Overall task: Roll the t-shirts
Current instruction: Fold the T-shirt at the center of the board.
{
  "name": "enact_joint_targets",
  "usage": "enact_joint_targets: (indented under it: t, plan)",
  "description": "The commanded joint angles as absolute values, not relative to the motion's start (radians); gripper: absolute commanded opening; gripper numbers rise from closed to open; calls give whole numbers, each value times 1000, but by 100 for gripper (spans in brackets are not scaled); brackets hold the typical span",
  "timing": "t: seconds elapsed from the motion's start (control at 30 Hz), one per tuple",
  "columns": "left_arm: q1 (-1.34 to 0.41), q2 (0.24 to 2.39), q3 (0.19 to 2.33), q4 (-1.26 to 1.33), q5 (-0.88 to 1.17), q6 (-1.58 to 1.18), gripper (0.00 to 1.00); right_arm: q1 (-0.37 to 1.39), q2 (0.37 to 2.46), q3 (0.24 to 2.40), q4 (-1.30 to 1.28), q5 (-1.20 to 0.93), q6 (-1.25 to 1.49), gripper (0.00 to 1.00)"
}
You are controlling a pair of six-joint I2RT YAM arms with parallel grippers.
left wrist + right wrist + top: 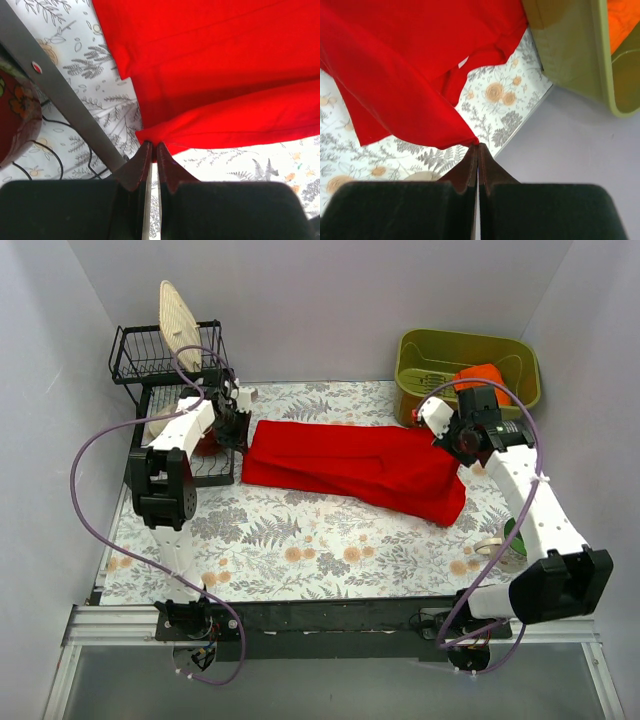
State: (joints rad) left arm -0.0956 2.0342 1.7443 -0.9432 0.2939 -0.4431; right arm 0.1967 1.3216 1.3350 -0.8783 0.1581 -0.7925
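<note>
The red t-shirt [355, 465] lies folded into a long band across the back of the floral table. My left gripper [240, 427] is shut on the shirt's left edge; in the left wrist view the red fabric [225, 80] is pinched between the fingertips [144, 155]. My right gripper [450, 440] is shut on the shirt's right corner and holds it lifted; in the right wrist view the cloth [395, 75] hangs from the closed tips of the gripper [478, 146].
A black dish rack [165, 370] with a plate and a dark red bowl [15, 120] stands at the back left. An olive bin [465, 370] holding something orange sits at the back right. A tape roll [490, 545] and a green item lie by the right arm.
</note>
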Motion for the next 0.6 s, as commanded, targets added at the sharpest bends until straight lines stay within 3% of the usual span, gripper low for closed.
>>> enact_joint_targets:
  t: [0.0,0.57]
  plan:
    - [-115,2057,1815,-959,238,-443,0,180,1391,1437,-761,111,-827,1]
    - [-118,2140,1899,-969,170,-422,0,169,1670,1646,-680,124,-799,1]
